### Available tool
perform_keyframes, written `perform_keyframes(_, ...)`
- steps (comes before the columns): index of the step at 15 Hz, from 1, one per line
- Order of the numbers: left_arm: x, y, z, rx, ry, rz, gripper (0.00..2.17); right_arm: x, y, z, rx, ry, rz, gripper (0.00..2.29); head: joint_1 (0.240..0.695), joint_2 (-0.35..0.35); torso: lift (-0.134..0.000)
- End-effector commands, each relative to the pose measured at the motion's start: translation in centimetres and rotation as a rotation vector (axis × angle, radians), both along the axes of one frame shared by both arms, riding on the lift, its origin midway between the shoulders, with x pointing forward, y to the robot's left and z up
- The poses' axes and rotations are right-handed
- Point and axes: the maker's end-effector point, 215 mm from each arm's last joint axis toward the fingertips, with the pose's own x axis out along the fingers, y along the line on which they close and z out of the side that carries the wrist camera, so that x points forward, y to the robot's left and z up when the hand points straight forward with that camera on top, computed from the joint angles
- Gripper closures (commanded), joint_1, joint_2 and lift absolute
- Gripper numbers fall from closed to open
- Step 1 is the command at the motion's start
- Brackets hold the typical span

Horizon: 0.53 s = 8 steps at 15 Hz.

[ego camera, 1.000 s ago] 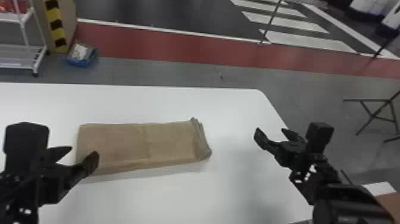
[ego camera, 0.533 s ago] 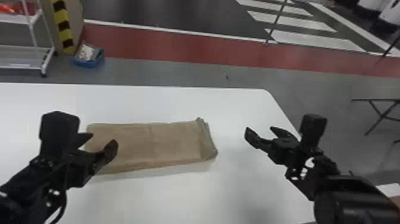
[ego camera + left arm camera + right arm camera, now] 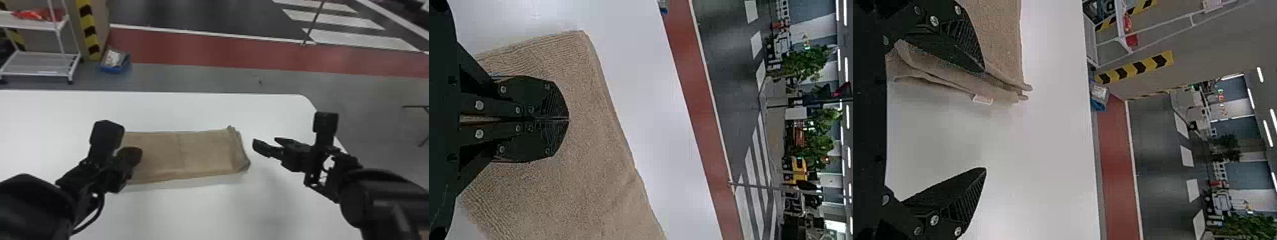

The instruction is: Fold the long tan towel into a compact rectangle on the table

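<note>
One tan towel (image 3: 191, 153): we have it flat on the white table (image 3: 204, 213), a folded band, layers showing at its right end!
White tag (image 3: 983, 99): we spot it at the towel's layered end.
Left gripper (image 3: 131, 154): above the towel's left part, fingers pressed together.
Right gripper (image 3: 266, 141): wide apart, near the towel's right end.
Blue bin (image 3: 110, 69): floor, beyond the towel.

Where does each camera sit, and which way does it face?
Head view: on the head, facing forward and down at the table; left arm and right arm show.
Left wrist view: on that wrist, facing across the towel; shut left end effector shows.
Right wrist view: on that wrist, facing past the towel's end; open right end effector shows.
Both wrist views share the red strip.
</note>
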Motion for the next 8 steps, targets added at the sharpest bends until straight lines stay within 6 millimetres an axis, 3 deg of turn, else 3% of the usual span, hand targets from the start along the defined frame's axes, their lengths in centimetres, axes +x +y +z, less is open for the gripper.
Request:
perform_keyframes(1,0.5,0.4,-0.2,0.006,-0.009,-0.001,1.92,1.3,1.4,-0.7,0.033,0.052,0.024,0.24,0.695,-0.185,-0.128)
perform_keyframes(8,1.3,0.6,-0.6,0.005,-0.009,-0.003,1.91,3.7,3.6,-3.3,0.078,0.134,0.074,0.38,0.695,-0.139,-0.128)
